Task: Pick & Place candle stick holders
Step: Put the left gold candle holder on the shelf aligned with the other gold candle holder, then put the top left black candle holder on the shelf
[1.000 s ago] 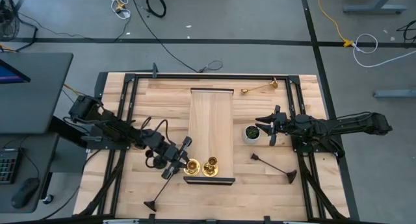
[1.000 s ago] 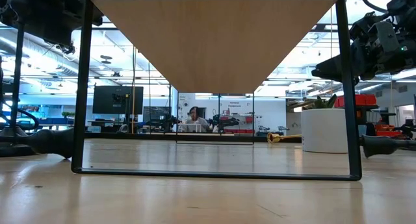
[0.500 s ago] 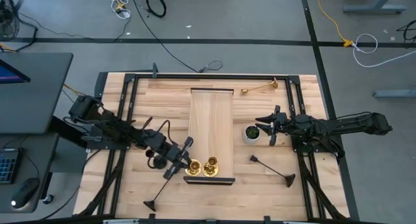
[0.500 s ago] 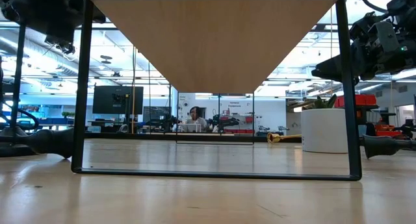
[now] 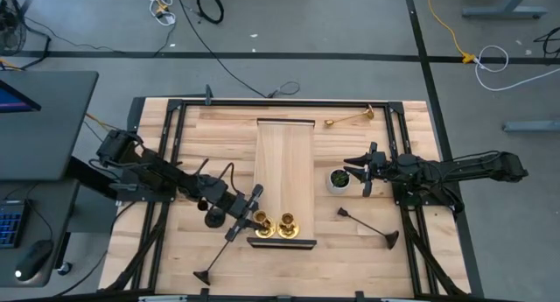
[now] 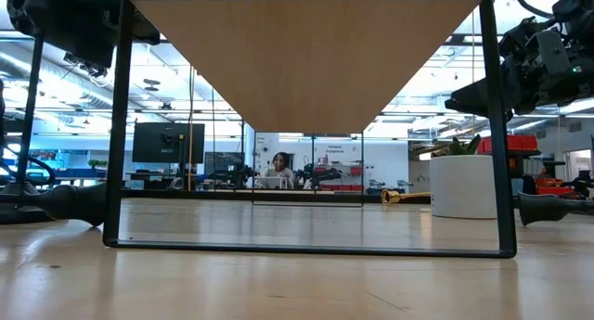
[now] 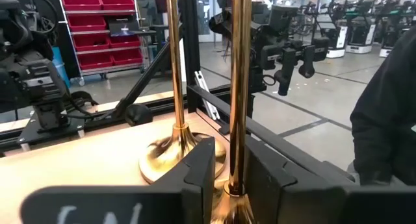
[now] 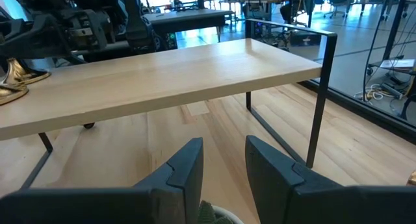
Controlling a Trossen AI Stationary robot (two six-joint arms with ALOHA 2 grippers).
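Note:
A brass-gold candle stick holder (image 5: 261,223) is upright at the near left corner of the raised wooden shelf (image 5: 283,162). A second gold one (image 5: 287,224) stands beside it on its base. My left gripper (image 5: 248,212) is opening around the first one's stem. A third gold holder (image 5: 350,119) lies on its side at the far edge. One black holder (image 5: 210,217) is beside my left arm. Another black one (image 5: 213,263) lies at the near left, and a third (image 5: 367,225) lies at the near right. My right gripper (image 5: 360,169) is open and empty over the white pot (image 5: 338,180). My left gripper has the gold holder's thin stem (image 7: 236,152) loose between its two fingers (image 7: 199,172), low down, just above the flared base (image 7: 231,208). The fingers come about level from the table's left side and lie across the stem. The holder is upright over the shelf's near end.
The shelf stands on a thin black frame (image 6: 119,125) in the table's middle. The pot with its green plant (image 6: 461,185) stands right of the shelf. Black rails (image 5: 166,153) run along the table's sides. A person (image 6: 277,170) sits in the room far behind.
My left gripper has shifted a little toward the table's right edge, staying at the gold holder on the shelf's near end. The black holder's base beside the left arm shows more fully now.

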